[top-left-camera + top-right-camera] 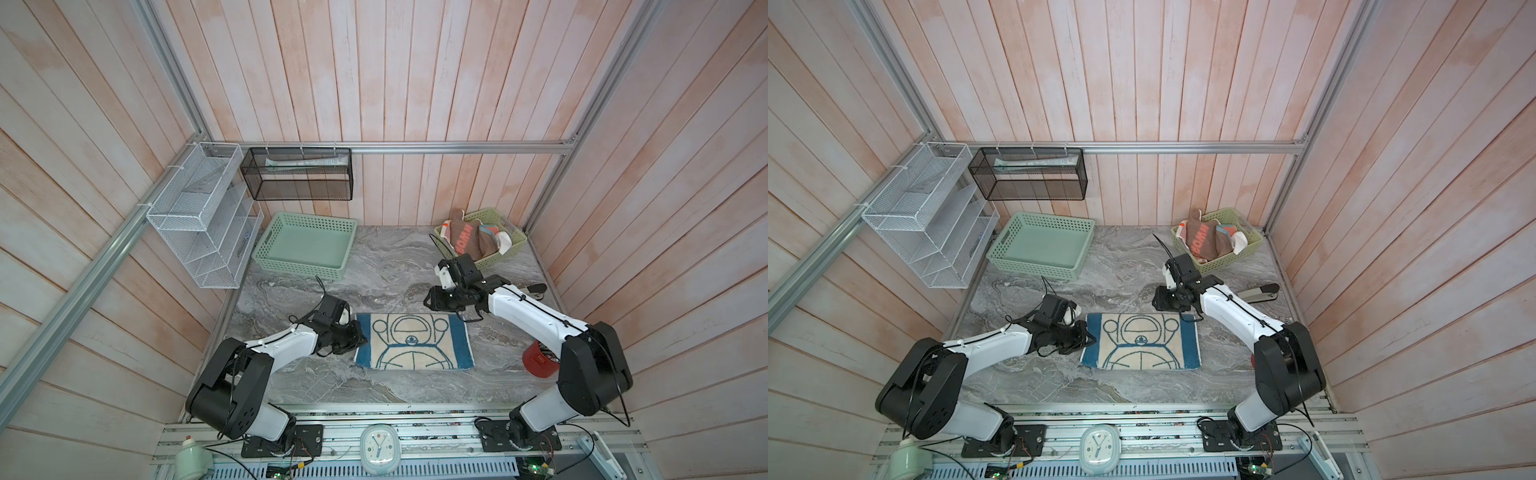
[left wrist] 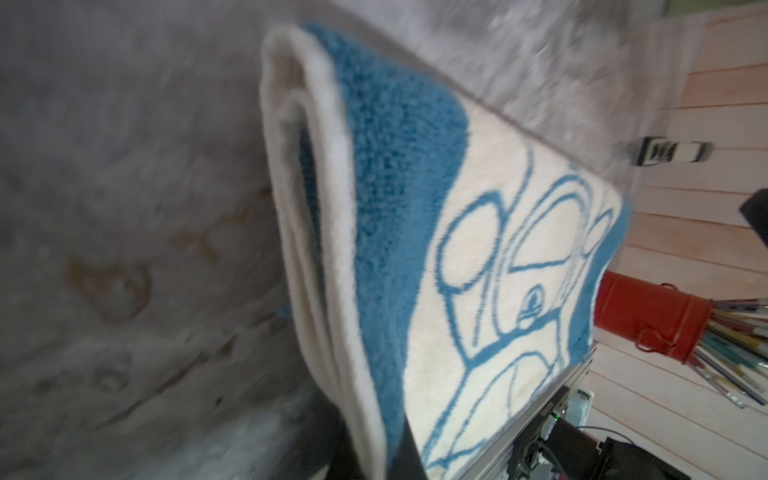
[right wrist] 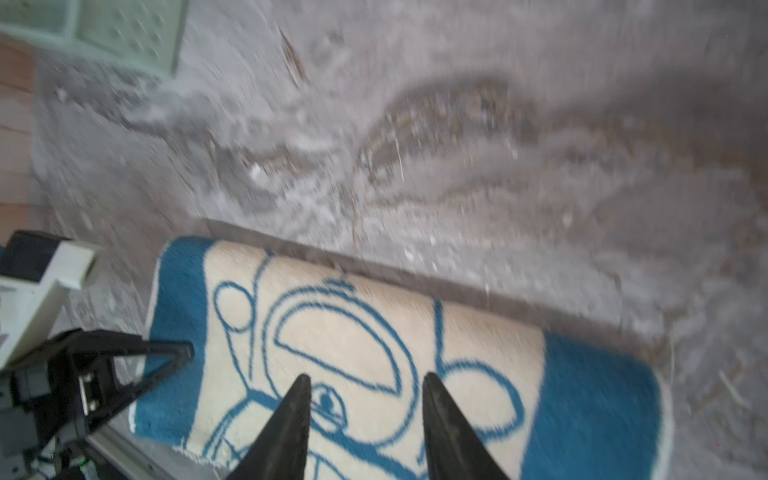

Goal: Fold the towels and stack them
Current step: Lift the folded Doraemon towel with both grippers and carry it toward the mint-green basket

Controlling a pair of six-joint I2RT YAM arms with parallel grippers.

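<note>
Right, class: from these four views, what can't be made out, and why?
- Left gripper: whether it pinches the cartoon towel. Its own body covers the contact in both top views, and the wrist views are blurred.
- Basket towels: count unclear, because they overlap.
- Red pot: half hidden by the right arm in a top view.

Marble table (image 1: 395, 270) bears cartoon towel (image 1: 413, 340), mint basket (image 1: 299, 268), olive basket (image 1: 514, 244), red tin (image 1: 538, 361), stapler (image 1: 530, 289).

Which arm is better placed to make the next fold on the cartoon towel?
Left, probably. The left pincer is shut right at the left edge of the towel, so it could bring that edge across. The right pincer hangs open over the far side, holding nothing.
</note>
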